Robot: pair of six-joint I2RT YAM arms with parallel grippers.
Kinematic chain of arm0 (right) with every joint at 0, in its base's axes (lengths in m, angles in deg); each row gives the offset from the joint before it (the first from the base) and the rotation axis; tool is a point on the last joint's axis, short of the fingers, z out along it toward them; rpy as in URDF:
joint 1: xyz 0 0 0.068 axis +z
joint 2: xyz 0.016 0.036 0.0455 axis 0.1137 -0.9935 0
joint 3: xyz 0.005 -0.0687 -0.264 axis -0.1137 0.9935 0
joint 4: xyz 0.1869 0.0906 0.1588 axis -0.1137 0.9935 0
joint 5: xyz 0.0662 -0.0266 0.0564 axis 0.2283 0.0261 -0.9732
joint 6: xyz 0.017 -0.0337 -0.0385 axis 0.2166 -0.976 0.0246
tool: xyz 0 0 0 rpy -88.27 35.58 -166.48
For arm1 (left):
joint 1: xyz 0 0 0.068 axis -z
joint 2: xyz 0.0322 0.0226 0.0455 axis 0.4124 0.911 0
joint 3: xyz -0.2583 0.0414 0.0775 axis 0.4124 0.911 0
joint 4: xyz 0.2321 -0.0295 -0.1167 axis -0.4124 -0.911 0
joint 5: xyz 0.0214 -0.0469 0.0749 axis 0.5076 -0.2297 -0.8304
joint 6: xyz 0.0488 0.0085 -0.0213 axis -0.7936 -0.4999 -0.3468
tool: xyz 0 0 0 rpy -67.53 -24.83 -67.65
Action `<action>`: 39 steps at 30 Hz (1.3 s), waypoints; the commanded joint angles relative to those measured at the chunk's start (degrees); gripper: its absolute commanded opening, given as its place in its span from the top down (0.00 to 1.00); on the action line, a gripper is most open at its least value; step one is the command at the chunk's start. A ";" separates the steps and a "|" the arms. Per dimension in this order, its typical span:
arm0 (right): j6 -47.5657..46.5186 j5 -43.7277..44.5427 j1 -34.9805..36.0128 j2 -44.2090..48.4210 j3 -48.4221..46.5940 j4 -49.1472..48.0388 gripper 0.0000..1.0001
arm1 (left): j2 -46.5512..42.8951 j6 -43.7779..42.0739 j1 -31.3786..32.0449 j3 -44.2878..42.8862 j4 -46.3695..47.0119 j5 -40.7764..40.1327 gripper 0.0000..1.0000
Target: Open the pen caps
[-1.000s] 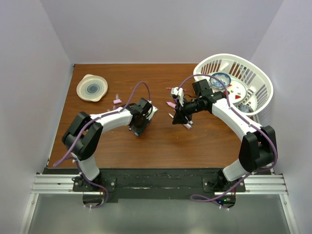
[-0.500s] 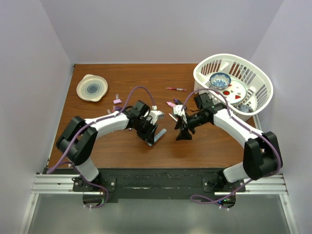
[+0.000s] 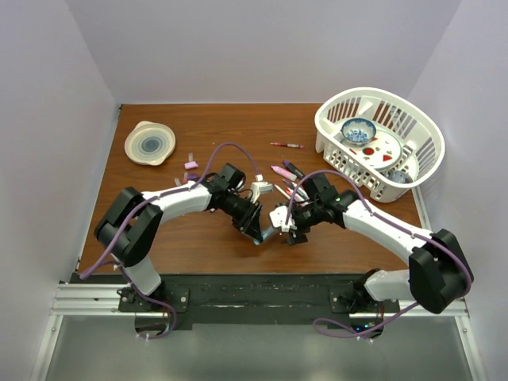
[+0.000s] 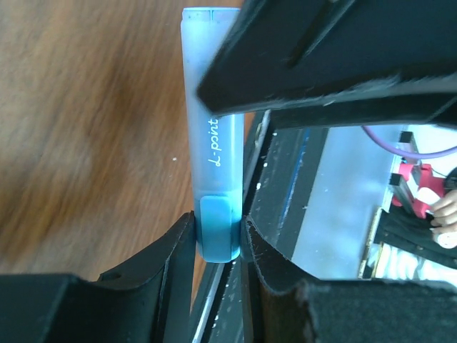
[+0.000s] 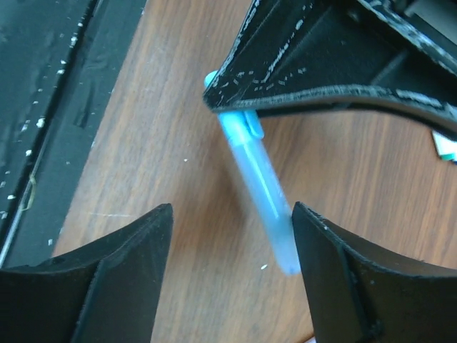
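Note:
A light blue highlighter pen is held off the table near its front middle. My left gripper is shut on its darker teal pen cap, which is still seated on the barrel. My right gripper is open around the barrel's far end, which lies close to the right finger. In the top view the left gripper and right gripper meet tip to tip. Other pens lie in a loose pile behind them.
A red pen lies alone farther back. Small pink and purple caps sit left of centre, near a round lid. A white basket holding a bowl and plate stands at the back right. The table's front edge is close.
Both arms swung toward the front middle. The left gripper brought the highlighter up to the right gripper. The right gripper's jaws spread wider, and the barrel end now sits between them.

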 commanded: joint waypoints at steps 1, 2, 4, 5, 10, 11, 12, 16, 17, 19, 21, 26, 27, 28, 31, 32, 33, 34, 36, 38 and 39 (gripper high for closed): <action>0.88 4.17 2.45 -0.54 0.89 -5.38 0.33 | 0.11 2.00 0.47 -0.33 3.78 4.72 1.00; 0.97 4.78 2.89 -0.63 1.15 -5.74 0.35 | 0.11 2.18 0.47 -0.33 4.04 5.07 1.00; 1.06 6.53 4.12 -1.68 1.07 -5.92 0.45 | -0.24 3.05 0.56 -0.42 4.92 5.33 1.00; 1.49 6.89 4.47 -2.03 0.72 -6.09 0.48 | -0.42 3.49 0.56 -0.25 5.97 5.77 1.00; 3.69 8.83 5.18 -2.91 -0.25 -6.44 0.86 | -3.05 6.48 0.30 0.11 8.52 4.82 0.97; 4.83 8.92 5.18 -2.91 -0.86 -6.44 0.95 | -4.36 7.18 -0.05 0.54 9.75 4.20 0.93; 5.71 9.18 5.18 -2.83 -1.13 -6.44 1.00 | -5.33 8.67 -0.32 0.81 10.46 3.50 0.80; 13.17 7.08 4.31 -2.65 -3.15 -7.85 1.00 | -12.44 12.28 -4.26 3.44 13.88 -9.81 0.47; 18.06 3.50 3.60 -3.35 -4.46 -8.11 1.00 | -16.55 12.98 -6.45 5.54 16.41 -12.48 0.40; 24.32 0.14 1.58 -4.75 -5.96 -9.43 1.00 | -20.87 17.02 -8.92 9.14 21.16 -17.05 0.29; 32.67 -3.55 0.27 -6.42 -7.37 -12.22 1.00 | -26.59 20.79 -11.30 14.24 30.74 -19.43 0.22; 57.80 -9.10 -2.02 -8.80 -6.41 -24.08 1.00 | -32.67 30.10 -11.48 25.39 51.62 -26.03 0.12; 62.19 -9.01 -2.72 -9.15 -5.71 -29.59 1.00 | -32.67 35.00 -11.39 26.46 53.77 -27.17 0.10; 70.15 -9.36 -3.17 -9.24 -3.96 -33.13 1.00 | -32.33 37.48 -11.39 27.17 54.92 -29.27 0.09; 78.72 -6.30 -3.35 -8.19 -0.80 -42.19 1.00 | -30.04 46.63 -10.87 27.97 55.55 -32.88 0.09; 80.06 -5.33 -3.35 -7.75 -0.08 -43.96 1.00 | -29.25 48.65 -10.34 28.58 55.72 -34.03 0.09; 81.29 -4.19 -3.35 -7.31 0.53 -46.32 1.00 | -29.07 51.98 -9.90 29.02 55.99 -35.26 0.09; 82.35 -1.74 -3.35 -6.79 1.06 -46.61 1.00 | -29.07 53.49 -9.38 29.46 56.69 -37.97 0.09; 83.06 0.56 -3.43 -6.78 1.07 -46.26 1.00 | -28.81 57.26 -7.79 29.99 56.87 -40.62 0.09; 84.55 2.40 -3.35 -6.78 1.07 -46.52 1.00 | -28.37 58.68 -6.31 29.56 56.78 -43.87 0.11; 84.99 2.67 -3.35 -6.87 1.07 -46.96 1.00 | -28.19 60.00 -5.69 29.29 56.52 -44.93 0.12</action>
